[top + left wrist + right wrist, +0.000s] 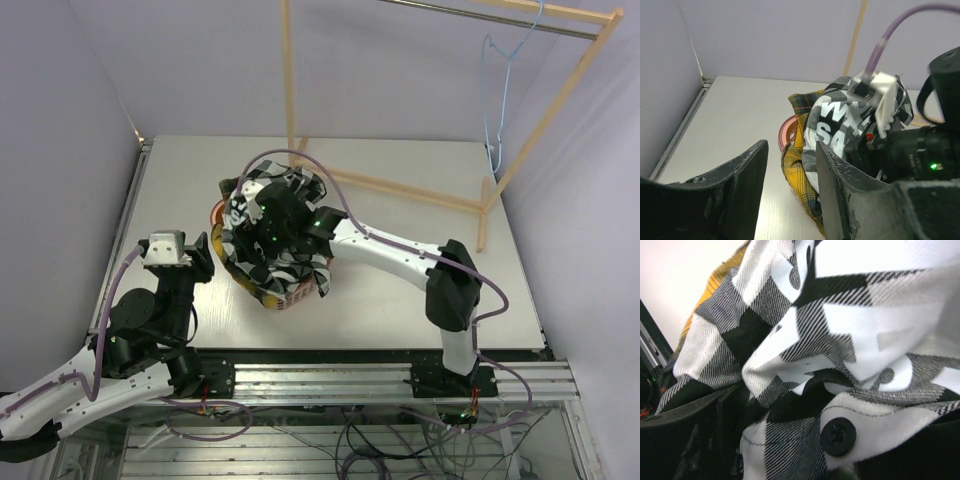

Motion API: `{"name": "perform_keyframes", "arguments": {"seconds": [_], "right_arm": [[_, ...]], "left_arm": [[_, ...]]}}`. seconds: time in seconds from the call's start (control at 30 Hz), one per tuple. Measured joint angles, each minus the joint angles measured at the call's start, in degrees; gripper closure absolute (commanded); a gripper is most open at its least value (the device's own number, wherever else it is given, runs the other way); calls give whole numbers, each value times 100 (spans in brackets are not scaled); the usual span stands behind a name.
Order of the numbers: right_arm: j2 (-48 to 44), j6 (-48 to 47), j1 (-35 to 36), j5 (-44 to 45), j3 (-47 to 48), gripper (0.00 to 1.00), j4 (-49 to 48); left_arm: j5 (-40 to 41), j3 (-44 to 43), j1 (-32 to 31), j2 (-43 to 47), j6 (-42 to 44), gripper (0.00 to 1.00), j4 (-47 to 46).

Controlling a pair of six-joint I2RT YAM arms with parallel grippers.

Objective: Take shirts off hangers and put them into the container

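Top external: right claw (258,222) spread wide, sunk into black-and-white checked flannel shirt (287,276) over pink-red slotted plastic basket (787,132); left claw (790,167) gaping empty, just left.

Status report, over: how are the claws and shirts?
Left gripper open, empty, beside basket. Right gripper open over black-and-white shirt, piled in basket on yellow shirt. Hanger bare, nothing blocking.

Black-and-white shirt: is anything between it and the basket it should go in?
Only the yellow plaid shirt, which already lies in the pink basket. The black-and-white shirt is heaped on top of it. Nothing else visible stands in the way.
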State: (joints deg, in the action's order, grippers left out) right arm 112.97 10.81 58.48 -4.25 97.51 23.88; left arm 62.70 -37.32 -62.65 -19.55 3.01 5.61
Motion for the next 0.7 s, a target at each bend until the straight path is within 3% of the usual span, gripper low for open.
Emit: {"name": "perform_keyframes", "arguments": {"seconds": [0.37,0.7], "right_arm": [[-848,-177,15,461,393,16,243],[-2754,-264,13,1690,-1001,9,-61]], "left_arm": [[0,0,22,0,-9,46,9],[0,-2,22,-2,-52,46,26]]}}
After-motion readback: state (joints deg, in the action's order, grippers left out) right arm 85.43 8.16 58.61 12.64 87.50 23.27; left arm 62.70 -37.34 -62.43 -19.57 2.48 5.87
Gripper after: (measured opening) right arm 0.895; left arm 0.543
